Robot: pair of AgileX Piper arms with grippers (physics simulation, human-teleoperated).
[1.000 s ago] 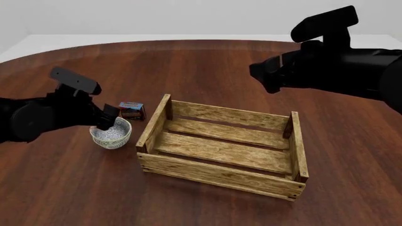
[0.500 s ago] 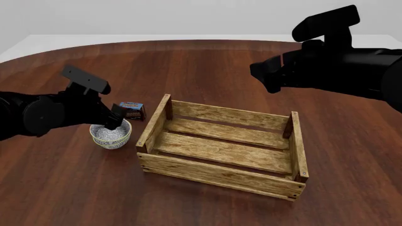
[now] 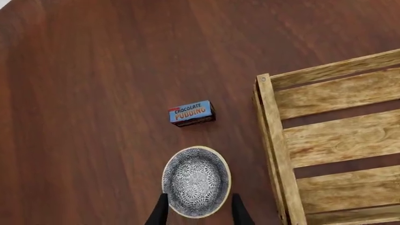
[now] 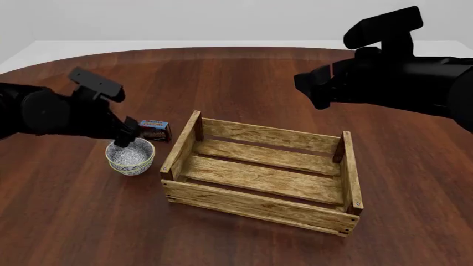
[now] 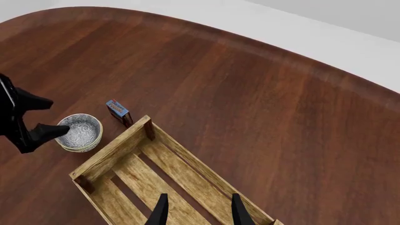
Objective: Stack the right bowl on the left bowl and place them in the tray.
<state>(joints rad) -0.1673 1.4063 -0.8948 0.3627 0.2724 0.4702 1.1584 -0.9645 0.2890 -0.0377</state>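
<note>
Hovering over the bowl [image 4: 130, 157], the left hand [image 4: 126, 138] gapes.

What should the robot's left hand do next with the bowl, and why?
Probably lower the left end effector and close on the bowl: it hangs open just above the bowl, which sits on the table beside the tray, not in it.
</note>
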